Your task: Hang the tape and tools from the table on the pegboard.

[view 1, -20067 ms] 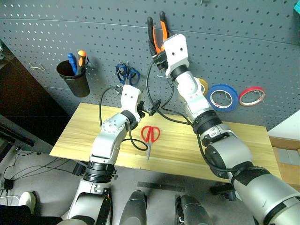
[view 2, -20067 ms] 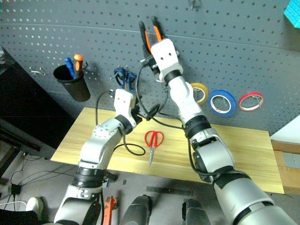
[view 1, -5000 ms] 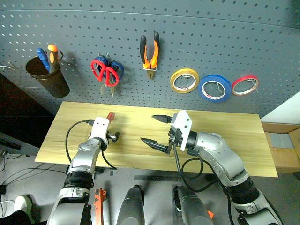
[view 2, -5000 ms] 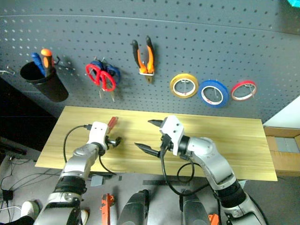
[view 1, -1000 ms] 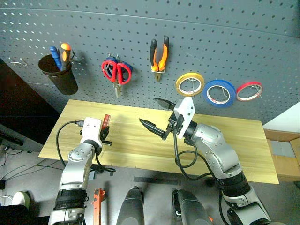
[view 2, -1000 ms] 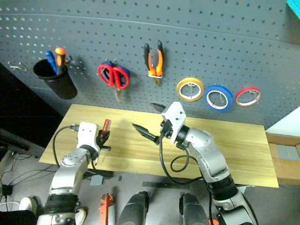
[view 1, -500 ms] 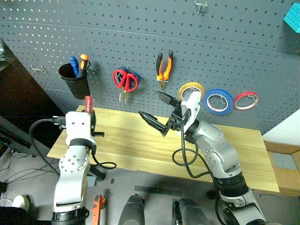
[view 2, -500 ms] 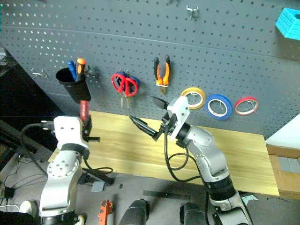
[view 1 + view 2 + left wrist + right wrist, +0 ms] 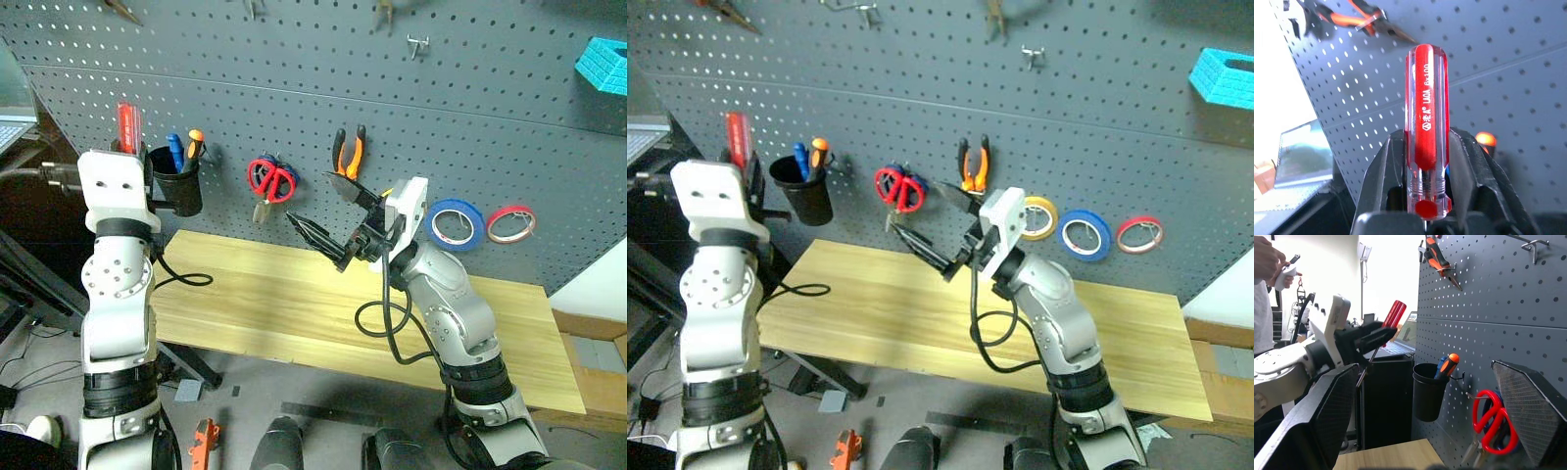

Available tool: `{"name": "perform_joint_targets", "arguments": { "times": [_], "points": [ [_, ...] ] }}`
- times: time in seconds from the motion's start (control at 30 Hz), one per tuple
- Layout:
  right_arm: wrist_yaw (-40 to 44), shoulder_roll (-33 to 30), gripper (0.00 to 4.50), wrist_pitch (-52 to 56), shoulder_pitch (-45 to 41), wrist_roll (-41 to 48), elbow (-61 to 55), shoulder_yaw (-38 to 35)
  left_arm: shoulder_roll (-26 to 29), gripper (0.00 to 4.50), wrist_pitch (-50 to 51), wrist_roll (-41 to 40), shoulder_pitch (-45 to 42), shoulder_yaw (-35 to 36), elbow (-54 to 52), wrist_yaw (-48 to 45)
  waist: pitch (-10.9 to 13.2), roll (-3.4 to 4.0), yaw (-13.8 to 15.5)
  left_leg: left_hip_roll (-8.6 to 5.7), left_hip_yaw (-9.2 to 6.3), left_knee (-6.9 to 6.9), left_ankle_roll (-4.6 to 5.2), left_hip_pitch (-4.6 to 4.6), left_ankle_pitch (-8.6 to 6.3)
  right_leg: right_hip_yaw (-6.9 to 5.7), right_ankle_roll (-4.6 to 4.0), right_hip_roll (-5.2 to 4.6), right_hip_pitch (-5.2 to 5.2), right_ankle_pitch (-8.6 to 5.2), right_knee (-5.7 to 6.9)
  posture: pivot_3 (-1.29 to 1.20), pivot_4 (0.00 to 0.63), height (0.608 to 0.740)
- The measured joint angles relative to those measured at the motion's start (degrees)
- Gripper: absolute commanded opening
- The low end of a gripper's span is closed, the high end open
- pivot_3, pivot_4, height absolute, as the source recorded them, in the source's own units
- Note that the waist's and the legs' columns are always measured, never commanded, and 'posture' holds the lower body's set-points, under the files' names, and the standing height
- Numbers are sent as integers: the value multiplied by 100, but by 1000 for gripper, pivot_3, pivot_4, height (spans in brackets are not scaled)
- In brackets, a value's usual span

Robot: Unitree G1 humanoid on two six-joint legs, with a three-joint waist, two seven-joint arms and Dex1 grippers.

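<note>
- black cup [image 9: 179, 191] on the pegboard [image 9: 470, 117] holds blue and orange screwdrivers.
- left tool [image 9: 1425, 161] clamps the red screwdriver [image 9: 1426, 122] beside the cup.
- right tool [image 9: 328, 211] gapes wide, holding nothing.

Even light, perhaps overexposed background

1. The table [image 9: 294, 304] is a long top of light yellowish wood with visible grain, set against the foot of the pegboard [image 9: 490, 108].
2. A black cable [image 9: 181, 281] droops onto its left end.
3. The pegboard carries a black cup [image 9: 182, 192], red scissors [image 9: 271, 179], pliers [image 9: 350, 154] and tape rolls [image 9: 453, 224].
</note>
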Motion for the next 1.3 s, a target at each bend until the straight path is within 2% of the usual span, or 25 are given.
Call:
{"name": "perform_joint_targets", "arguments": {
  "times": [0.3, 0.5, 1.3],
  "points": [
    [-40, 0, 4500, -81, -60, 0, 20, 2, 41, 818, -201, -24, -489, -2, 530, -5, -48, -7, 40, 2, 0, 4, 2, 9, 2, 0, -6, 4, 10, 4, 6, 262, 21, 740],
    [-103, -1, 4500, -87, -131, 1, 35, -3, 100, 818, -387, -24, -1074, -16, 990, -4, -48, -6, 44, 2, 0, -6, 3, 70, 1, -1, -7, 4, 78, 1, -7, 253, 26, 740],
    [-217, 0, 4500, -94, -288, 3, 76, -9, 70, 818, -1865, -434, -2940, -68, 3630, 11, -44, 0, 0, 2, -2, -4, 4, 73, 1, -2, -7, 6, 82, 1, -4, 231, 73, 740]
  ]
}}
